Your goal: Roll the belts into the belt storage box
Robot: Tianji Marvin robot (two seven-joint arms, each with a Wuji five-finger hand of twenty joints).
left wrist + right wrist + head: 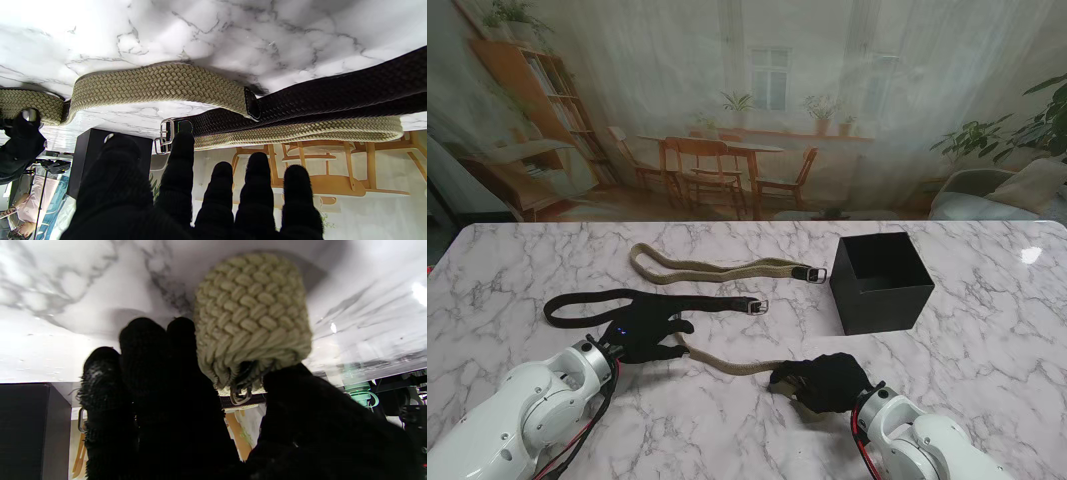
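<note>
A white marble tabletop [987,300] stands before a printed backdrop of a sunlit room with wooden chairs and plants. On it lie three woven belts and a black belt storage box [882,282], open at the top, to the right and farther from me.

The farthest tan belt [717,267] lies folded in a long loop, its buckle end just beside the box. The black belt [652,302] lies nearer to me, looped at the left, its buckle pointing right.

The nearest tan belt [732,364] stretches between the two hands. The right robot hand [825,383] is closed around that belt's rolled-up end; the right wrist view shows the tight roll [252,316] pinched between the thumb and the other fingers [146,350], resting against the marble. The left robot hand [645,336] hovers flat with its fingers extended and spread, gripping nothing, over the black belt and the tan belt's free tail. The box stands well apart from both hands.
</note>
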